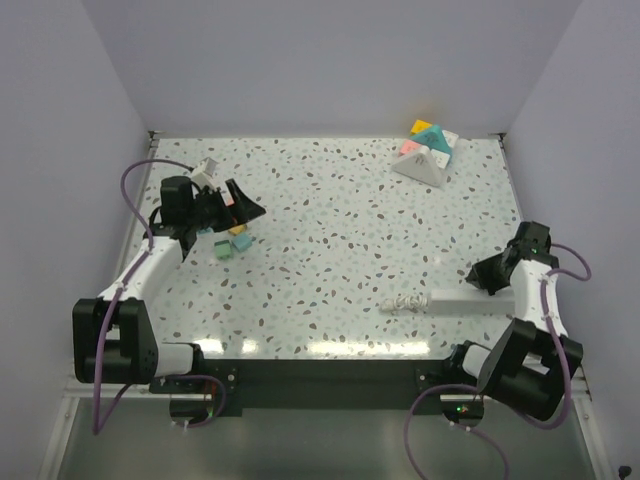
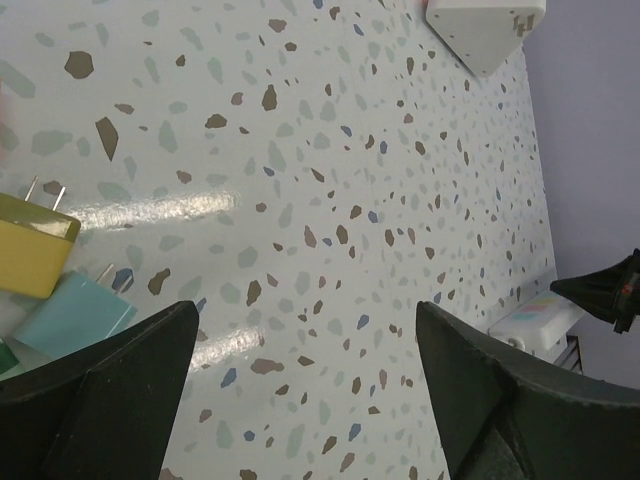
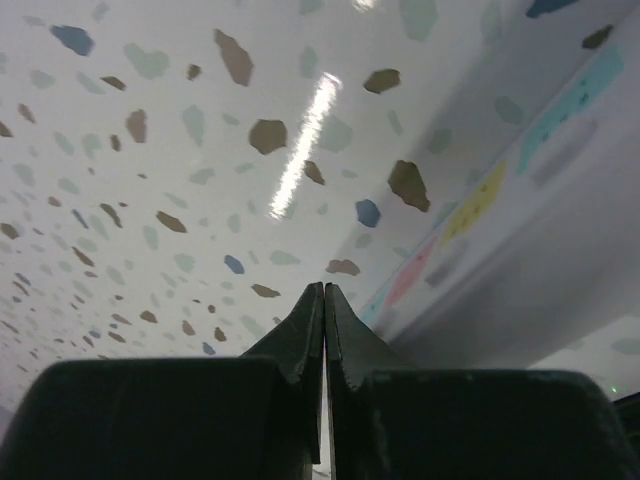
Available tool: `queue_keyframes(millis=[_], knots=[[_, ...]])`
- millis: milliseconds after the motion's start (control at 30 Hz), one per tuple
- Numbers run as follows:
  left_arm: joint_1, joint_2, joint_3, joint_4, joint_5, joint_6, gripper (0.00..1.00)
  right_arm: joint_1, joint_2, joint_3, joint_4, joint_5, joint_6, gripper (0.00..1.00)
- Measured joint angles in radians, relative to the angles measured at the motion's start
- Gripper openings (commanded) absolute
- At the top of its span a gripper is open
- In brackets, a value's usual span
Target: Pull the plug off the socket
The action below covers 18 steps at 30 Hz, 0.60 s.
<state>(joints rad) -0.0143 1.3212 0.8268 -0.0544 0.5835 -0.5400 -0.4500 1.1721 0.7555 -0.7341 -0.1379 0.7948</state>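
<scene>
**Right fingers closed beside the power strip; loose plugs lie by the left gripper**

The speckled table (image 1: 330, 230) fills the overhead view. The white power strip (image 1: 470, 298) lies tipped up on its long side near the front edge at about 4 o'clock, with coloured marks along the side facing the back in the right wrist view. Its coiled cord (image 1: 405, 303) sits at the inner end.

The right gripper (image 1: 474, 272) is just above the strip. Its fingers are pressed together with nothing between them. Whether they touch the strip cannot be told.

At 1 o'clock, by the back wall, stands a white pyramid-shaped block (image 1: 425, 165) with yellow, teal and pink pieces on its upper part. Whether these are plugs cannot be told.

The left gripper (image 1: 240, 212) hovers at 9 o'clock with its fingers spread wide and holding nothing.

Just beside it lie the loose plugs (image 1: 232, 243). A yellow plug (image 2: 30, 255) and a teal plug (image 2: 75, 312) rest on the table with their prongs bare.
</scene>
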Motion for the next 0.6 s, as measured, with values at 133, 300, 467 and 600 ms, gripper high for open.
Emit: queue_keyframes(millis=[133, 300, 467, 600], knots=[[0.0, 0.0, -0.014, -0.004, 0.006, 0.001, 0.94, 0.0, -0.047, -0.078, -0.035, 0.032, -0.022, 0.0], [0.0, -0.006, -0.021, -0.008, 0.01, 0.002, 0.94, 0.0, -0.242, -0.126, -0.144, 0.065, -0.037, 0.0], [0.0, -0.006, -0.031, -0.006, 0.018, 0.001, 0.93, 0.005, -0.315, -0.128, -0.213, 0.068, -0.041, 0.0], [0.0, -0.006, -0.037, -0.007, 0.024, 0.002, 0.93, 0.006, -0.29, -0.127, -0.226, 0.074, -0.042, 0.0]])
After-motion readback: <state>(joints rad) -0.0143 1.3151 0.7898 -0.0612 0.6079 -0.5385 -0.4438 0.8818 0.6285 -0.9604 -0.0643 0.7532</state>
